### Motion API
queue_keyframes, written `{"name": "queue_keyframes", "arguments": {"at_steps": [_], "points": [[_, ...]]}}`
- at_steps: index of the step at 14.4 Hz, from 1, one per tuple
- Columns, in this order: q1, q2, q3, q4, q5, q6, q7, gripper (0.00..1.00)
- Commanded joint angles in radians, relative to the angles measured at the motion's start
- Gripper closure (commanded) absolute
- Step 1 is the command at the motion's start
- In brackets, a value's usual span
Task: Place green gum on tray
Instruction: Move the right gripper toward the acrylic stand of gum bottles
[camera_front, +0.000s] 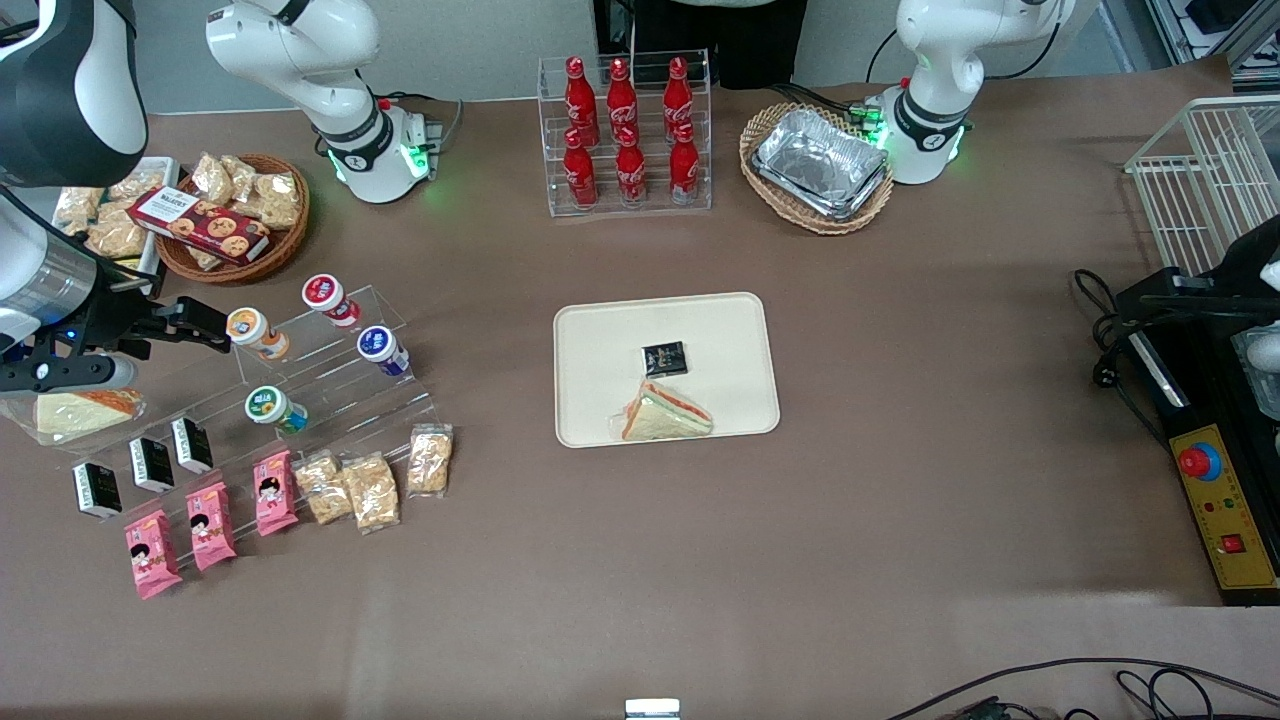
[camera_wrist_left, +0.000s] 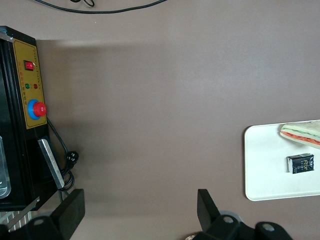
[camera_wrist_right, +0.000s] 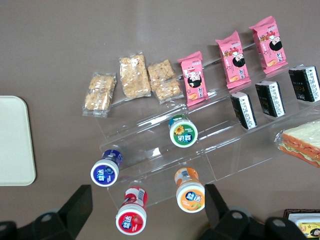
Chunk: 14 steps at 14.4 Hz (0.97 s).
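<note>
Front view: tray (camera_front: 590, 330) sits mid-table, beige, already carrying a wrapped sandwich (camera_front: 665, 415) and a small black packet (camera_front: 665, 357); bare space remains along the edge toward the working arm's end and at the corners. Clear acrylic step rack (camera_front: 400, 410) stands well apart from it, toward the working arm's end of the table. Green gum (camera_front: 270, 406) is upright on a low step of that rack. Orange-lidded bottle (camera_front: 250, 328), red-lidded bottle (camera_front: 325, 295) and blue-lidded bottle (camera_front: 378, 347) stand on higher steps, farther from the front camera. Pink snack packs (camera_front: 210, 523) and black cartons (camera_front: 150, 463) line the lowest rows, nearer the front camera.

Gripper (camera_front: 205, 327) hangs above the rack just beside the orange-lidded bottle, holding nothing. Right wrist view shows fingers (camera_wrist_right: 75, 207) spread wide, with the orange and red lids between them and green gum (camera_wrist_right: 183, 132) beyond those lids.

Risks, as I judge them:
- wrong pick: gripper lines up with orange, not green; descending straight down would grab or knock the wrong bottle.
- wide fingers clipping neighbour bottles or the rack's step edges on approach.
- round smooth bottle slipping or tipping on the clear step if pinched off-centre.
- setting down on the sandwich or packet instead of bare tray, so it tips.
</note>
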<state>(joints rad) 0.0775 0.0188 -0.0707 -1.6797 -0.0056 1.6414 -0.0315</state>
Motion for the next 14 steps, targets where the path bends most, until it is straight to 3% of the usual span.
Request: {"name": "queue_keyframes", "arguments": {"at_steps": [1,14], "points": [[0.001,-0.014,0.002,0.005,0.007,-0.028,-0.014,0.00],[-0.031,-0.072,-0.014,-0.069,0.010,-0.040,-0.145,0.00]]}}
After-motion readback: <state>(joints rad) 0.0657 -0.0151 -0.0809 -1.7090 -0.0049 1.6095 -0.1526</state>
